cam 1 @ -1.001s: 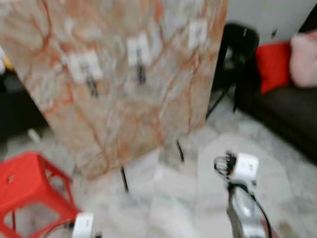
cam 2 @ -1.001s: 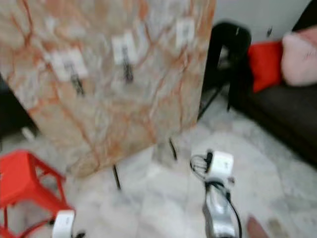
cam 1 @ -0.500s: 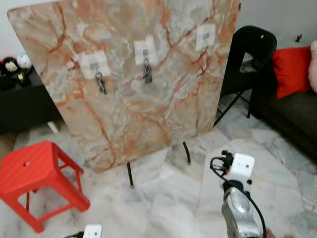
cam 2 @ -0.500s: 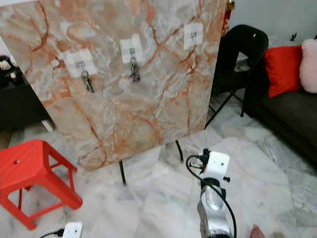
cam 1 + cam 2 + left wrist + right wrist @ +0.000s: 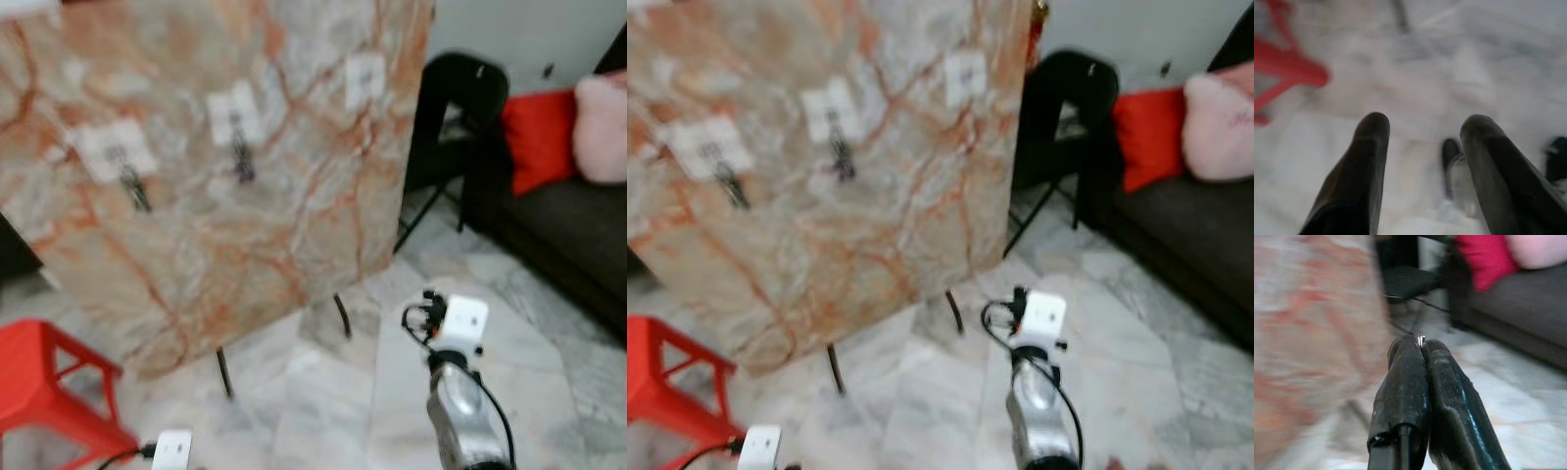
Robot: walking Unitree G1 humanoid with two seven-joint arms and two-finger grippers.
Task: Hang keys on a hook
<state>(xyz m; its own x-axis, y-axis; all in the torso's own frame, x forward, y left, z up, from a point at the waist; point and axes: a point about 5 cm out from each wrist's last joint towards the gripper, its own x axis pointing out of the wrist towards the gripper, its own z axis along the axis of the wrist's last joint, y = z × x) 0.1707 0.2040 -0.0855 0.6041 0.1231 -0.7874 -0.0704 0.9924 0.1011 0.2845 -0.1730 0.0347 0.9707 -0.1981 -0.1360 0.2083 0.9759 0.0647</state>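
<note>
Right wrist view: right gripper (image 5: 1421,343), both black fingers pressed together, a thin sliver of bright metal (image 5: 1421,338) pinched at the very tips; too small to say whether it was the keys or only a ring.

Left wrist view: left gripper (image 5: 1422,128), fingers spread wide with nothing between them, pointed down at the pale marble floor (image 5: 1459,58).

Head views, blurred:
- Marble board (image 5: 196,166), orange-veined, propped tilted on thin dark legs, from 9 to 12 o'clock of the scene.
- Three white hook patches on the board. Patch at 10 o'clock (image 5: 116,150) carried a dark key bunch (image 5: 134,188); middle patch (image 5: 234,116) carried another dark bunch (image 5: 243,164); patch at 12 o'clock (image 5: 365,77) showed nothing hanging.
- Right arm (image 5: 458,411), silver with a white wrist block, at 5 o'clock, well apart from the board.
- Left arm's white wrist block (image 5: 172,448) at 7 o'clock.
- Red stool (image 5: 44,387) at 8 o'clock, beside the board's foot.
- Black folding chair (image 5: 451,108) at 1 o'clock, just beyond the board's edge.
- Dark sofa (image 5: 578,230) at 3 o'clock, bearing a red cushion (image 5: 539,137) and a pink cushion (image 5: 600,127).
- White wall (image 5: 529,34) behind the chair.
</note>
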